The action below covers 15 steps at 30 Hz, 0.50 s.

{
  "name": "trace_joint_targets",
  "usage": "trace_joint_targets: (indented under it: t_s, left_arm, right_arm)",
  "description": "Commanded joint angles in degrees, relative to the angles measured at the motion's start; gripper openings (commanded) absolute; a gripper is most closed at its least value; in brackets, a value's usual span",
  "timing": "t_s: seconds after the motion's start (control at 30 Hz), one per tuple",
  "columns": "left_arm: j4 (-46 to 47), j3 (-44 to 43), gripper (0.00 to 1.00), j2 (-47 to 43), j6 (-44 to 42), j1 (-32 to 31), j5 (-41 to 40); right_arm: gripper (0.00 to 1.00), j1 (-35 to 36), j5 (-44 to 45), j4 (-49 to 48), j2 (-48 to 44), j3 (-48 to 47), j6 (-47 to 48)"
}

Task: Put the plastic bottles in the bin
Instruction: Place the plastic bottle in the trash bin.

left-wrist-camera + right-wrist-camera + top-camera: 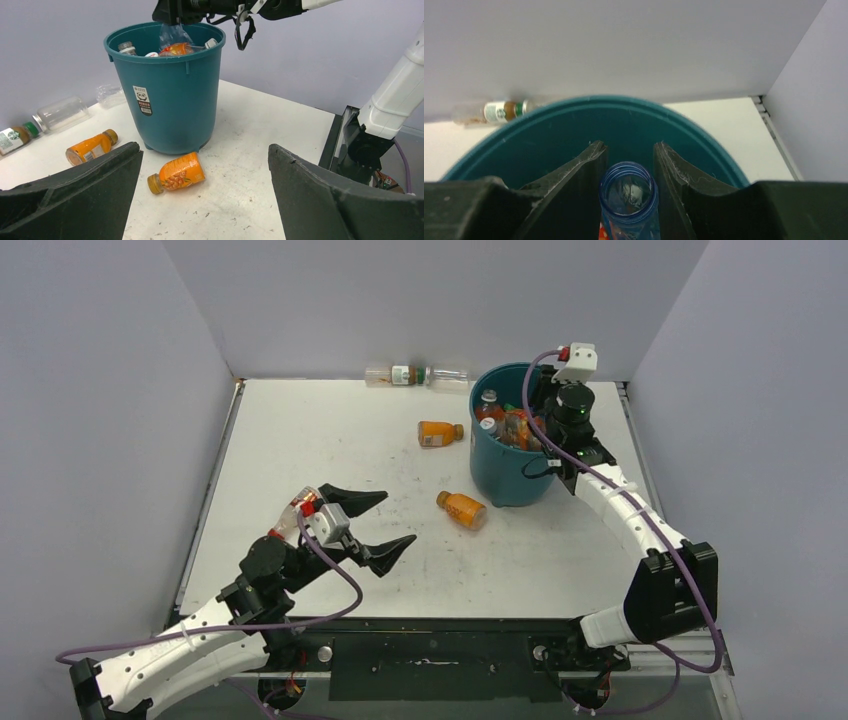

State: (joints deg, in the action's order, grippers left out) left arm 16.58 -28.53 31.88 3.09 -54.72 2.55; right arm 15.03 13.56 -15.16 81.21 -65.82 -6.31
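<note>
Top: bin (508, 465) sits far-right on desk (300, 440), packed w/ bottles nearly to the rim. Right jaws are moving over its opening, hidden under the wrist here. Left jaws are spread wide, empty, high over near-left desk, aimed toward the strays. Not yet binned: near orange bottle (461, 509) lying just beside the bin's base, far orange bottle (440, 433) left of bin, back-wall bottles (418, 375) laid end to end against the wall.

L wrist: nothing is gripped. Near orange bottle is framed between the open jaws, on its side, prob. next pick, w/ jaws pre-opened for its width. Held bottle (172, 37) is seen hanging above the bin's pile.

R wrist: right jaws are clenched on held bottle near its capless mouth, bin interior behind it. It's held there so a release drops it inside. Pile is high, so roll-off can't be ruled out.
</note>
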Motion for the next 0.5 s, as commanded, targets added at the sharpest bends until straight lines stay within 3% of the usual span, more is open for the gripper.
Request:
trace_joint_targets:
  t_s: [0.0,0.03,0.07,0.1,0.17,0.23,0.47]
  left_arm:
    - [2.5,-0.7,0.96,0.2,-0.5,-0.2,1.1]
    - [2.5,-0.7,0.96,0.1,-0.5,-0.2,1.1]
    - [2.5,-0.7,0.96,0.1,-0.5,-0.2,1.1]
    - [2.5,-0.7,0.96,0.1,-0.5,-0.2,1.0]
    - [2.5,-0.7,0.96,0.0,-0.5,-0.2,1.0]
    - [2.5,-0.7,0.96,0.3,-0.5,-0.2,1.0]
    - [1.9,-0.8,0.96,0.8,-0.5,-0.2,-2.0]
  right_arm:
    - [0.06,0.0,-2.6,3.7,0.4,2.1,-4.1]
    - [0.11,0.0,-2.7,4.6,0.4,1.9,-4.3]
    - [0.24,-0.1,-3.0,5.3,0.3,1.8,-4.6]
    - [0.46,-0.1,-3.0,5.7,-0.1,1.5,-4.9]
    - [0.68,-0.1,-3.2,6.6,-1.1,0.5,-5.6]
    - [0.78,-0.1,-3.2,8.2,-2.0,-1.6,-6.4]
    - [0.98,0.1,-3.9,15.8,-9.6,-7.8,-11.7]
